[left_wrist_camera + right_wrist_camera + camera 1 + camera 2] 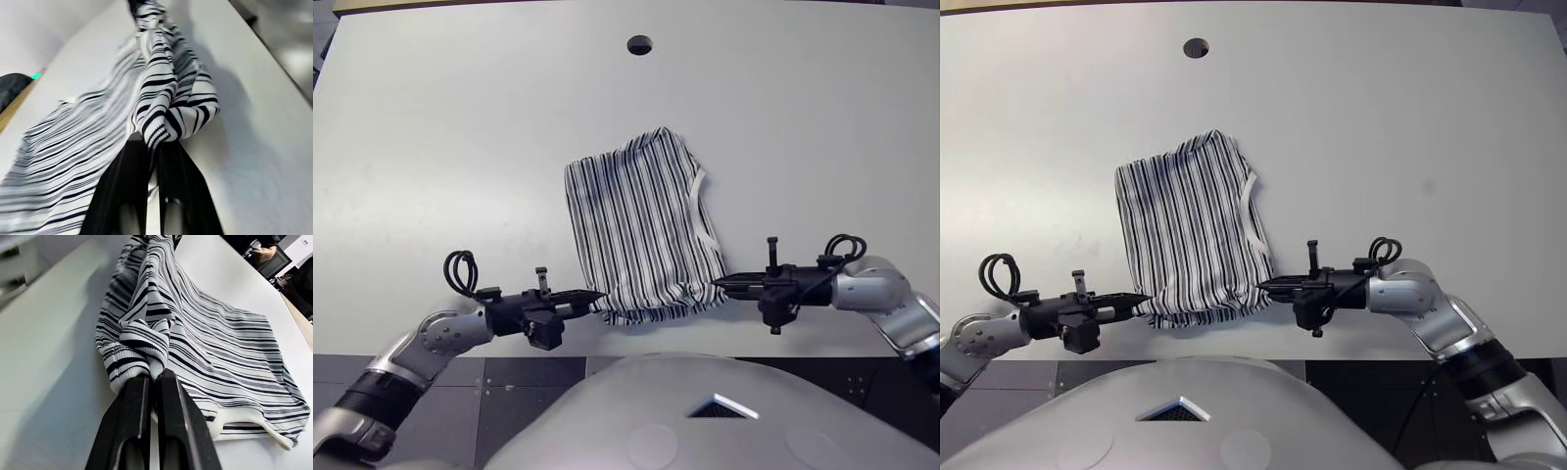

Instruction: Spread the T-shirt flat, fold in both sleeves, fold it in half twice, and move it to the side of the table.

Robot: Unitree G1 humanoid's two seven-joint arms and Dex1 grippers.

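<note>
— while you're standing there, how many things do you count on that table [460, 147]?
— one t-shirt [641, 225], two grippers at it, and one round dark hole [639, 44] in the tabletop near the far edge.
— where's the shirt?
— near middle of the table, folded into a rough rectangle, its hem by the near edge. it's soft knit with thin black and white stripes, and a white band curves along its right side.
— and the grippers?
— the left gripper [592, 296] has its black fingers pressed together on the near left corner. the right gripper [718, 284] pinches the near right corner, cloth bunched at each tip.
— the surface?
— smooth, matte, pale. dark floor tiles [509, 372] show below the near edge.
</note>
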